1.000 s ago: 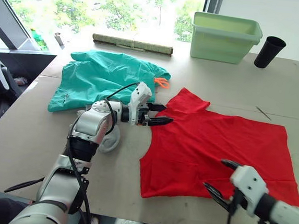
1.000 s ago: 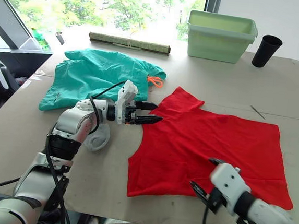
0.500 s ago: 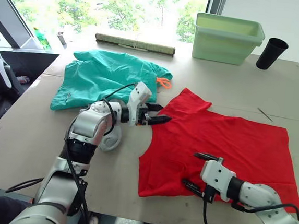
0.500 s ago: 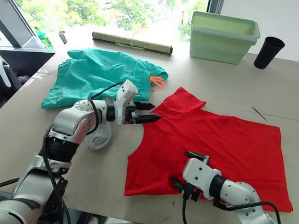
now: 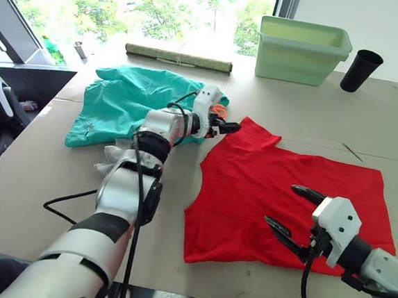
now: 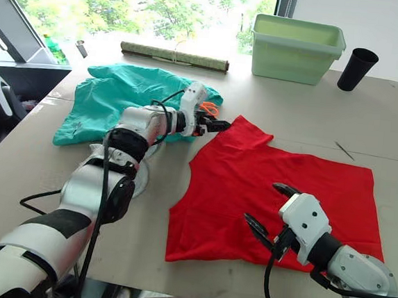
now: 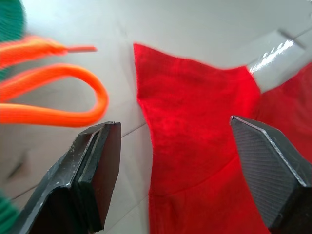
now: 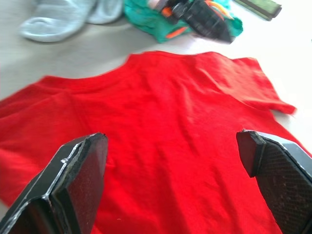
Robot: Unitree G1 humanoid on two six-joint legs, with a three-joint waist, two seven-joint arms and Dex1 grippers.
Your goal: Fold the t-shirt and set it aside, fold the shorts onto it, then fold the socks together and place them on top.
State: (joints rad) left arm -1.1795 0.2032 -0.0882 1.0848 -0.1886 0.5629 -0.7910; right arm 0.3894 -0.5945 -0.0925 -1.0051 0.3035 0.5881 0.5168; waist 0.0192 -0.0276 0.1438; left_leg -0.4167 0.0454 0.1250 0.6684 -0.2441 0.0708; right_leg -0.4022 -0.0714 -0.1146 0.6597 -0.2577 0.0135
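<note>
The red t-shirt [image 5: 290, 188] lies spread flat on the table, with its sleeve [image 7: 195, 117] toward the shorts. My left gripper [image 5: 226, 128] is open at that sleeve's edge, next to the orange drawstring [image 7: 53, 92]. The teal shorts [image 5: 130, 101] lie flat at the far left. Light grey socks [image 8: 58, 19] rest near the shorts, partly hidden behind my left arm. My right gripper [image 5: 292, 213] hovers open over the shirt's near side, nothing between its fingers.
A pale green bin [image 5: 302, 50] and a black cup [image 5: 360, 69] stand at the table's far right. A rolled mat [image 5: 178, 57] lies along the far edge. The table's near edge runs just below the shirt's near side.
My left gripper has moved farther away, from the shirt's neckline to its sleeve beside the drawstring. My right gripper has shifted right along the shirt's near side and lifted slightly.
</note>
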